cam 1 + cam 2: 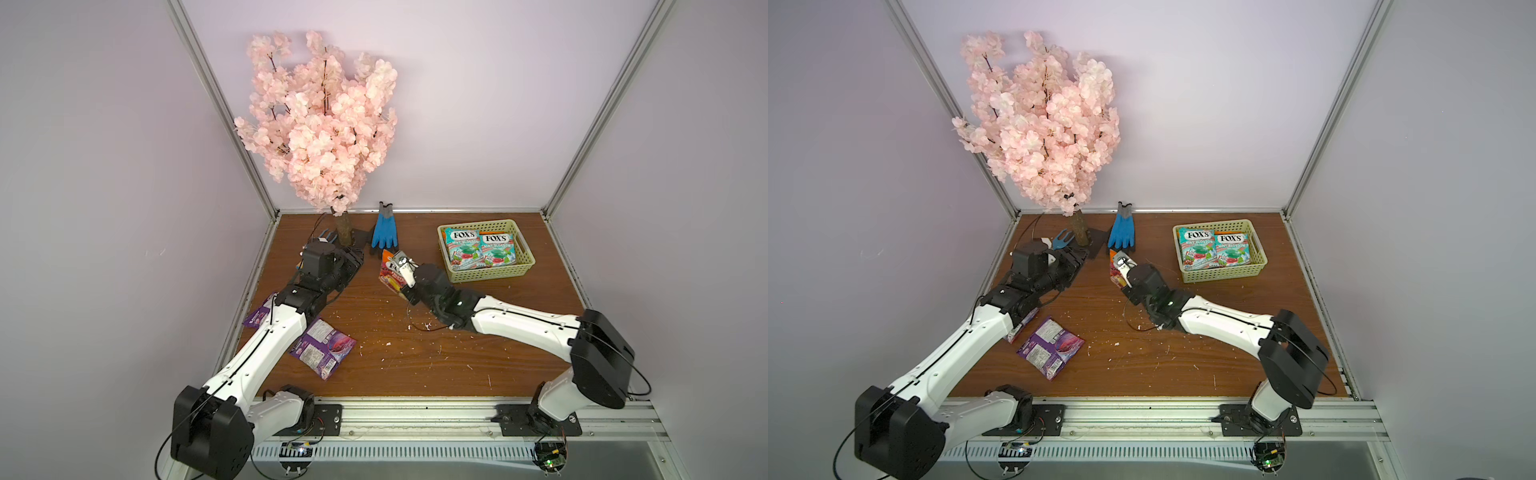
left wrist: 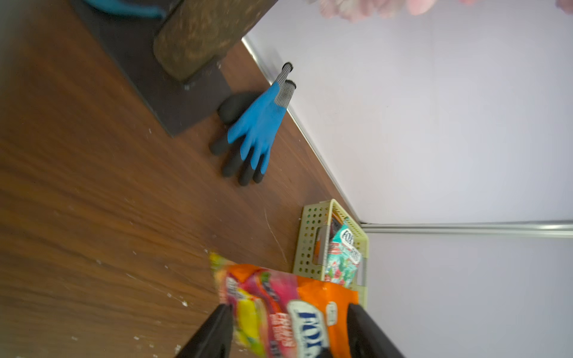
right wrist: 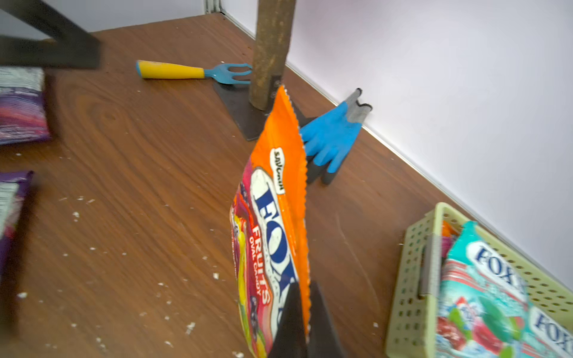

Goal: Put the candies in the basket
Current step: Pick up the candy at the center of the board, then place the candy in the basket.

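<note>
**A:** Right gripper [image 3: 305,288]?
**B:** Clamped on the edge of the orange packet [image 3: 276,186], which stands on edge in front of it.

**A:** Left gripper [image 2: 288,307]?
**B:** Fingers spread wide. The wrist view shows the same orange packet between them, but I cannot tell whether they touch it.

**A:** Where is that packet?
**B:** Over the table [image 1: 415,353], just beside the fingertips of the blue glove [image 1: 384,232]. It is apart from the basket [image 1: 490,272].

**A:** And the basket?
**B:** At the back on the right arm's side, with two teal packets [image 1: 461,247] lying face up inside.

**A:** Other candies?
**B:** One purple packet [image 1: 324,347] lies label side up beside the left arm, and another [image 1: 259,318] is partly under it.

**A:** Anything else?
**B:** A tree trunk [image 1: 344,230] on a dark plate, a hand fork [image 3: 192,72] beside it, and white crumbs [image 1: 388,344] scattered about.
</note>
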